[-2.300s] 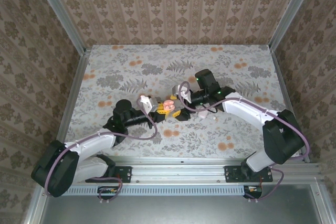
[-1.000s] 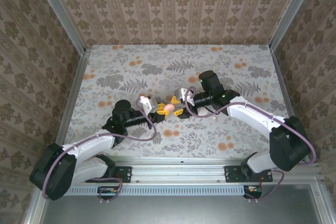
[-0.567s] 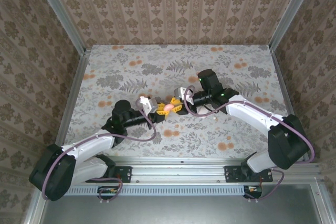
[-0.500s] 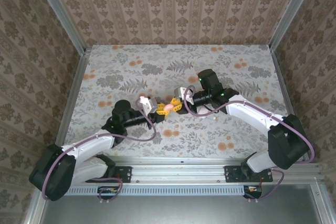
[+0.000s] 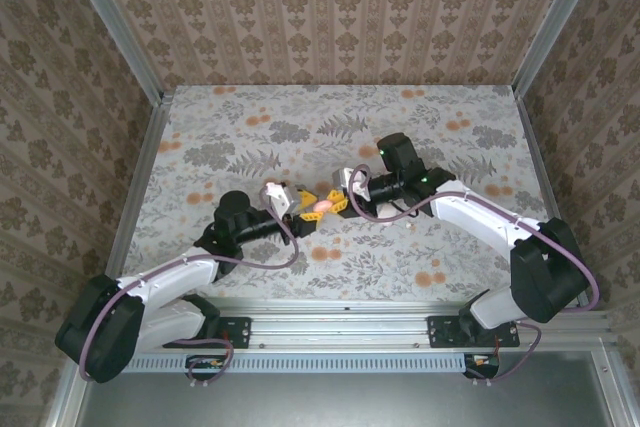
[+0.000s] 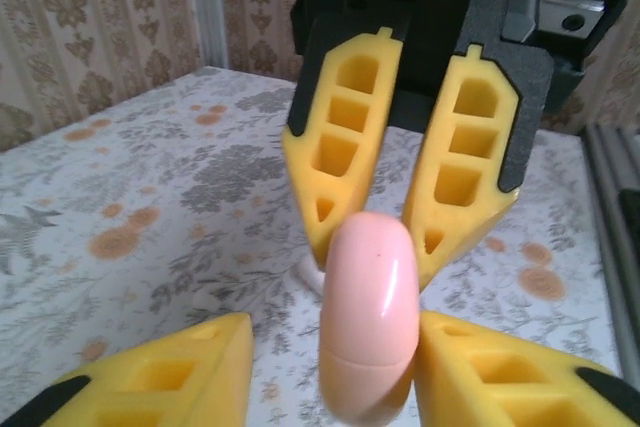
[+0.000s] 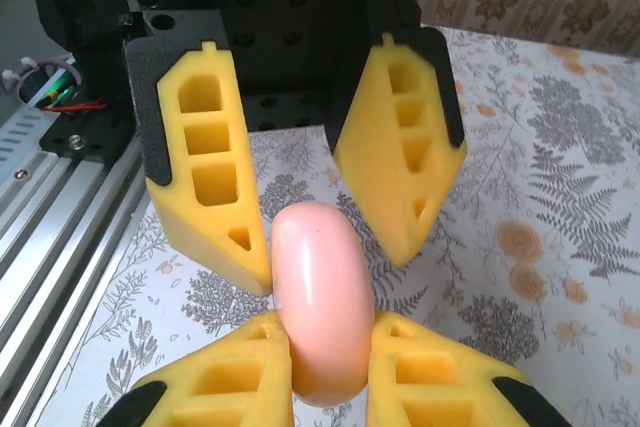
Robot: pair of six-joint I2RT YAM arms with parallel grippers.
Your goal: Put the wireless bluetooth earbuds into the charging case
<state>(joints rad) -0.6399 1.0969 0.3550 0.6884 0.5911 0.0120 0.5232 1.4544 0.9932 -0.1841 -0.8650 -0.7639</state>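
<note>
While the left gripper (image 6: 330, 352) stands with its jaws partly open around the charging case (image 6: 368, 317), the right gripper (image 7: 325, 352) has its jaws clamped on it. Glossy, pale pink and pebble-shaped with a fine seam, the case is held above the middle of the floral worktop (image 5: 250, 137), between yellow cut-out fingers (image 7: 170, 209).

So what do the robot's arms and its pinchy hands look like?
The left arm and right arm are white with chunky black joints, each trailing a purple cable. The left gripper and right gripper have black bodies and yellow wedge-shaped fingers full of square holes.
</note>
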